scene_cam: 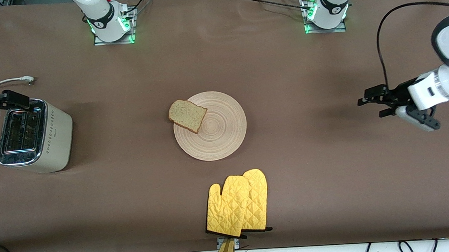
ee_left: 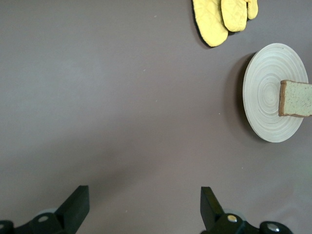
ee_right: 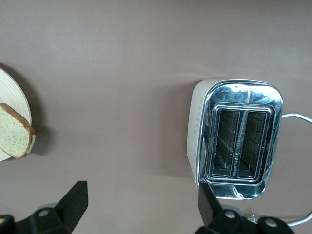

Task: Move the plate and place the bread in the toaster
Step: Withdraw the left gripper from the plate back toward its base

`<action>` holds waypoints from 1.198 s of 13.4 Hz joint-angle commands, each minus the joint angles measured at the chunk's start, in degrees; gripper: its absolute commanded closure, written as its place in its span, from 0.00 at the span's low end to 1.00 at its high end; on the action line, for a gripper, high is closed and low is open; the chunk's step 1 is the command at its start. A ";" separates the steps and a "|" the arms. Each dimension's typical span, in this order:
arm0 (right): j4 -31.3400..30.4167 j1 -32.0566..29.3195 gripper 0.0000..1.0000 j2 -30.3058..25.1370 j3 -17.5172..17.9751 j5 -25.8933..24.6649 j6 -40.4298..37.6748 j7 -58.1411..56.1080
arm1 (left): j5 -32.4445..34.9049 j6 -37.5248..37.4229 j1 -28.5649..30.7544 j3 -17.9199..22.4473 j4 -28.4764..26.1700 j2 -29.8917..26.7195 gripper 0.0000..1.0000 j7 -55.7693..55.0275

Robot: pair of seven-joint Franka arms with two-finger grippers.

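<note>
Oven mitts (scene_cam: 239, 205) lie nearest the front camera, at the plate's (scene_cam: 217, 138) six o'clock. The bread (scene_cam: 187, 115) overhangs the plate's ten-o'clock rim. The left end effector (scene_cam: 371, 105) hovers pointing mostly down, spread, over bare counter (scene_cam: 312, 175). The right end effector (scene_cam: 0, 104), spread, seemingly hangs above the toaster (scene_cam: 51, 137).

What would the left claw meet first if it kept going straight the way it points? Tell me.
Probably only bare table. The left claw, open, points mostly down, and the plate lies off to the side with the bread on its rim. Depth is unclear.
</note>
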 commanded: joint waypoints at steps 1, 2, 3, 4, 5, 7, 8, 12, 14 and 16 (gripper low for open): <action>1.01 -0.14 0.00 0.30 -0.14 0.51 -0.30 0.03 | 0.42 8.10 1.60 -2.66 -13.66 -7.22 0.00 -0.33; 1.01 -0.32 0.00 0.39 -0.40 -0.02 -0.21 0.11 | 0.51 8.82 1.69 -3.97 -14.56 -8.45 0.00 -0.24; 1.01 -0.58 0.00 0.39 -0.66 -0.11 -0.21 0.11 | 1.56 8.83 1.60 -4.25 -14.13 -9.33 0.00 0.19; 1.01 -1.11 0.00 0.47 -0.75 -0.11 -0.12 0.20 | 2.00 9.01 1.69 -4.34 -14.04 -10.12 0.00 0.11; 0.93 -2.15 0.00 0.74 -0.75 0.15 0.84 0.20 | 3.05 9.27 1.60 -4.42 -13.61 -10.31 0.00 0.11; 0.66 -3.74 0.00 2.14 -0.75 0.59 1.55 -0.06 | 7.87 10.58 1.60 -4.69 -10.28 -10.66 0.00 0.11; 0.49 -3.75 0.00 2.23 -0.75 0.68 1.29 -0.06 | 9.29 11.29 1.60 -4.78 -7.13 -10.66 0.00 -0.33; -0.13 -2.17 0.00 3.11 -0.05 0.86 0.32 0.38 | 12.55 6.92 1.60 -4.52 -3.86 -13.47 0.00 -0.42; -0.91 -2.17 0.00 3.02 -0.05 1.21 -0.64 0.64 | 17.88 4.44 1.60 -3.99 -0.70 -13.65 0.00 -1.11; -3.01 -2.08 0.00 3.11 -0.05 4.35 -2.49 6.92 | 22.38 0.60 1.60 -4.33 3.07 -13.65 0.00 -7.06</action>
